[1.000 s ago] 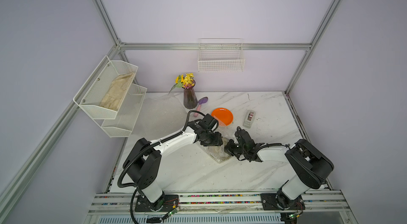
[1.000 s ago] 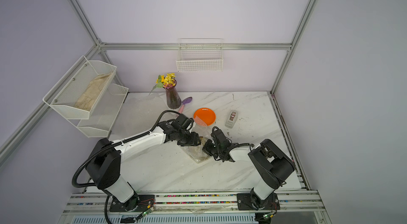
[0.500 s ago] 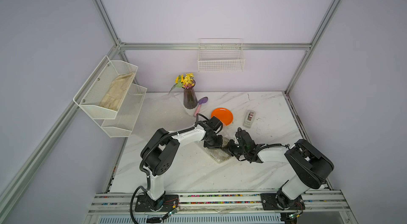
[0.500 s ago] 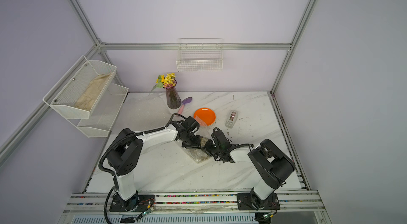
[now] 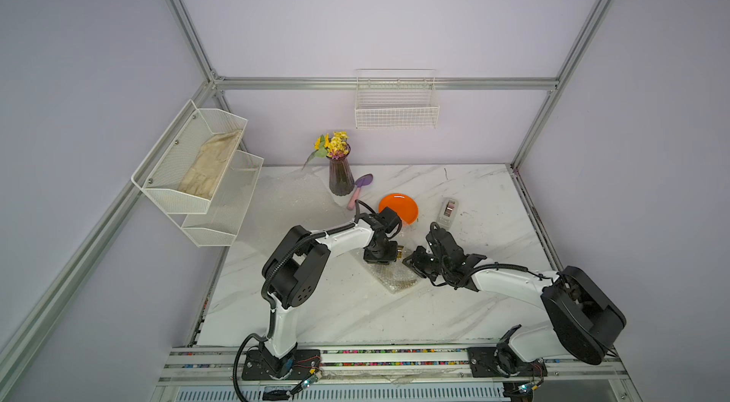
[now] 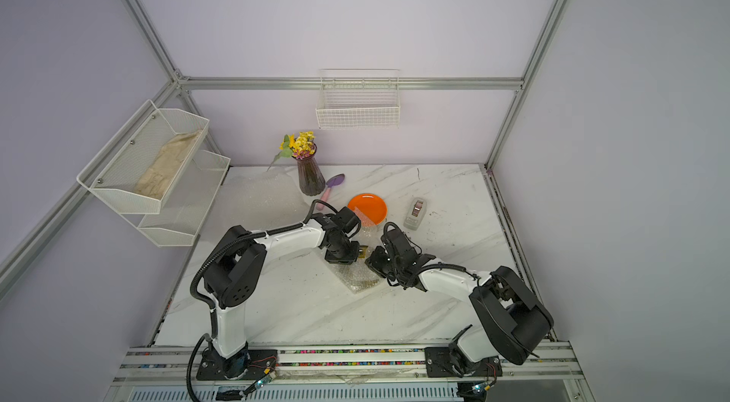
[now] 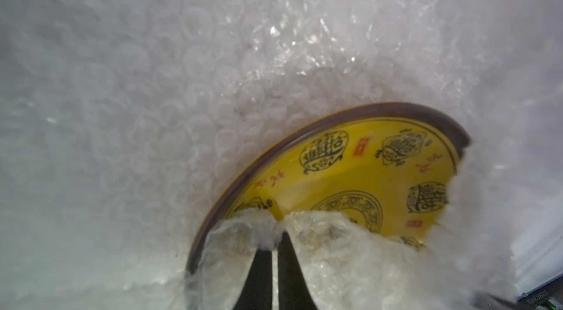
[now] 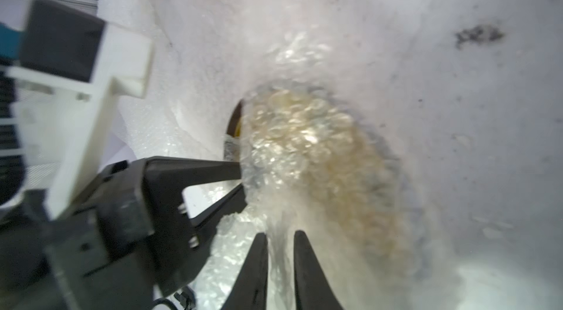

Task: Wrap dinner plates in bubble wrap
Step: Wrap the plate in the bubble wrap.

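Lighting: bright, even and diffuse in both top views; shadows faint and soft-edged.
Glare: small sparkles noted on the bubble wrap (image 7: 304, 34) ahead of the left gripper (image 7: 275, 243).
Focus: wrap softened far to either side of it.
Right wrist view: smeared throughout; wrap washed pale around the right gripper (image 8: 280, 234).

Plate (image 7: 365, 177) lies in bubble wrap (image 5: 393, 275) at ctr of table (image 5: 474, 301), bare plate (image 5: 399, 207) behind it w/ tape dispenser (image 5: 447, 212) to its right, vase (image 5: 340, 179) & trowel (image 5: 358, 190) back-left, spare sheet (image 5: 284, 202) far left rear.
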Motion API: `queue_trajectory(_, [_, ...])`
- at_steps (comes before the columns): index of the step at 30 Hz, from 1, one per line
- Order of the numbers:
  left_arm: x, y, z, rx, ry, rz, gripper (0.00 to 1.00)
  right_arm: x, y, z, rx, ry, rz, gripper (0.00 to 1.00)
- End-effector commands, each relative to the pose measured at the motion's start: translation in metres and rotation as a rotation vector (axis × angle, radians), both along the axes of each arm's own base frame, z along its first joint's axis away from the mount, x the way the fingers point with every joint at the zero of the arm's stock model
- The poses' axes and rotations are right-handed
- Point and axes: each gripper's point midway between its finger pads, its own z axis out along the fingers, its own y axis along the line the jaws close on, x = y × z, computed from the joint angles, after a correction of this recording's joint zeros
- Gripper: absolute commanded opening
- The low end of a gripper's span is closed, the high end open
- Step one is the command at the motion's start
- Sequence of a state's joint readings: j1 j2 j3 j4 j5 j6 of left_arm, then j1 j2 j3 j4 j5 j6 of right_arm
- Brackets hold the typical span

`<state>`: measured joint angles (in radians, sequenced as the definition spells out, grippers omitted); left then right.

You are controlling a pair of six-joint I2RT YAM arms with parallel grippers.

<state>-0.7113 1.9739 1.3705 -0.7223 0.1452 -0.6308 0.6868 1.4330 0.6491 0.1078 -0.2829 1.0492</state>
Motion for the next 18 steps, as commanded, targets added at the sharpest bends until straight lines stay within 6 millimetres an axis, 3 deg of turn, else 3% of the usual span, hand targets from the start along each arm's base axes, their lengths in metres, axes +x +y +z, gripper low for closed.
queue_trajectory(1, [0.005, 0.007, -0.012, 0.051, 0.005, -0.007, 0.08, -0.016, 0.019, 0.004, 0.02, 0.035, 0.076, 0.21])
queue_trajectory(5, [0.004, 0.006, -0.013, 0.042, 0.013, -0.002, 0.08, -0.029, 0.034, 0.001, 0.044, 0.056, 0.094, 0.12])
queue_trajectory(9, [0.003, 0.003, -0.01, 0.016, 0.014, 0.007, 0.09, -0.023, 0.027, -0.026, -0.017, 0.067, 0.04, 0.0])
queue_trajectory(13, [0.002, 0.003, -0.001, -0.001, -0.003, 0.006, 0.1, 0.0, 0.02, -0.035, -0.07, 0.004, -0.023, 0.0])
queue_trajectory(18, [0.002, 0.007, 0.017, -0.015, -0.036, 0.011, 0.12, 0.01, 0.006, -0.046, -0.123, -0.014, -0.104, 0.0])
